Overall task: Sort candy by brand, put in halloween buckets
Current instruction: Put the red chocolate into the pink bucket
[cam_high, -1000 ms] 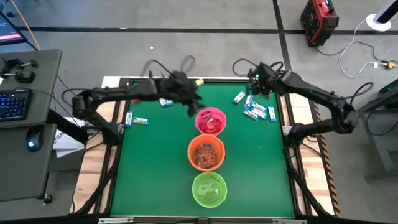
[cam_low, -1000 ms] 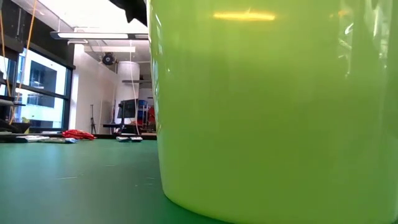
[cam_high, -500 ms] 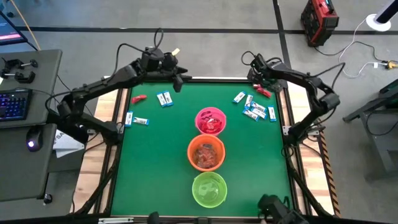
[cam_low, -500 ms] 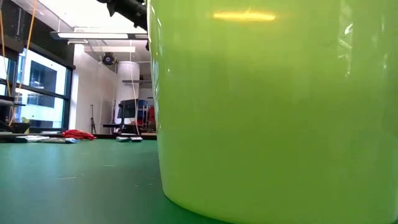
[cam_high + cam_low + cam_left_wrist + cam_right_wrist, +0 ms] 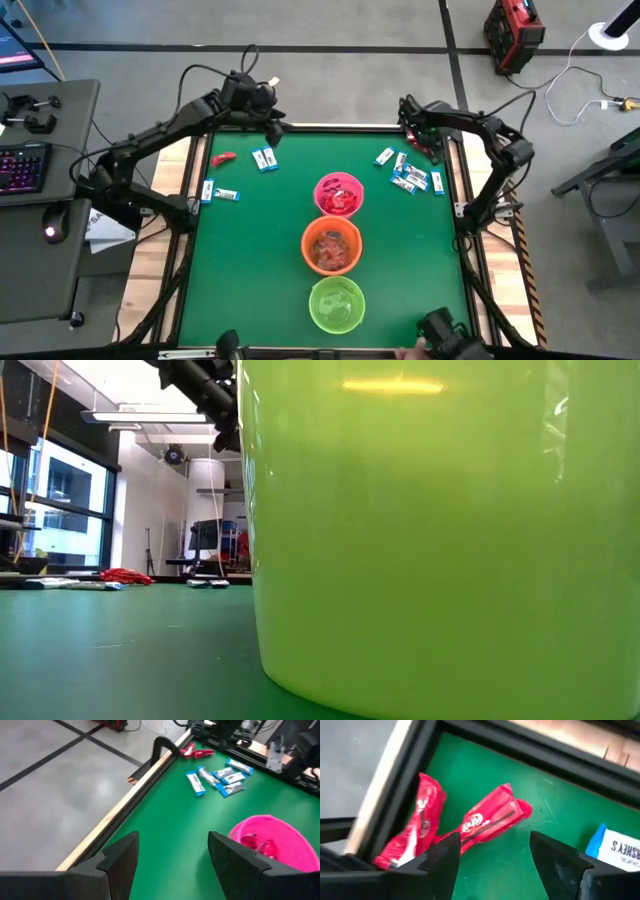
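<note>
Overhead, red wrapped candy bars [image 5: 425, 150] lie at the table's one-o'clock corner under the right gripper [image 5: 412, 128], with the pink plastic bucket [image 5: 339, 195] at centre; its wrist view shows empty, wide-spread fingers [image 5: 442, 862], so straddle the nearer bar [image 5: 487, 824] squarely before closing.

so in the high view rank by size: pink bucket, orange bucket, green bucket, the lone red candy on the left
1. orange bucket, green bucket and pink bucket: near equal, not ranking them
2. red candy, far smaller
</note>
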You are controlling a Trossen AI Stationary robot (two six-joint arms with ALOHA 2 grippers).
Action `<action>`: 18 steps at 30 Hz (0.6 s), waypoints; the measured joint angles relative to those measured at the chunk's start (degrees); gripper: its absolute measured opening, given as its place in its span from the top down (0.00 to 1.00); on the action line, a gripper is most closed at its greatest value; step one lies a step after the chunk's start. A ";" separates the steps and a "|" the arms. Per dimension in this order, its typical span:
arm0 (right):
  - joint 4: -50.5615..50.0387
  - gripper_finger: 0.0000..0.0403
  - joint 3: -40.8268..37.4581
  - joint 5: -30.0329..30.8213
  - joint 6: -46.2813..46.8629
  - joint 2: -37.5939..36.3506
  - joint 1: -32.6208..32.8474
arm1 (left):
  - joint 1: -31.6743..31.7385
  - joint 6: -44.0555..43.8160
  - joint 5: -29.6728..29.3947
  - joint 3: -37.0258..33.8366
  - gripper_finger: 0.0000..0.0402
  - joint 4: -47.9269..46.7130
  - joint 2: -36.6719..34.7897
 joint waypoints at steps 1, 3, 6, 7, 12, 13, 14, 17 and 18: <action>0.02 0.43 0.00 -0.66 0.13 0.56 -0.01 | 0.49 0.31 -0.01 0.00 0.43 0.02 0.00; 0.06 0.43 0.00 -1.29 1.22 1.82 -0.02 | 1.41 0.84 0.00 0.00 0.43 0.04 0.00; 0.12 0.43 0.06 -2.60 2.80 3.41 -0.02 | 2.72 0.99 0.02 0.00 0.43 0.04 0.00; 0.09 0.43 0.05 -4.01 3.12 4.16 0.00 | 3.12 1.01 0.07 0.00 0.43 0.04 0.00; -0.03 0.43 0.31 -4.97 3.58 6.98 -0.11 | 4.63 0.99 0.08 0.00 0.43 0.02 0.02; -0.01 0.43 0.33 -4.89 4.04 7.14 -0.15 | 4.76 0.95 0.06 0.00 0.43 -0.06 0.02; 0.03 0.43 0.31 -4.66 4.41 7.19 -0.15 | 4.88 0.91 0.05 0.00 0.43 -0.32 0.02; 0.10 0.43 0.24 -3.86 4.21 7.19 0.01 | 5.05 0.94 0.07 0.00 0.43 -0.93 0.02; 0.17 0.45 0.24 -3.86 3.47 7.19 -0.11 | 5.05 0.87 0.07 0.00 0.43 -1.12 0.02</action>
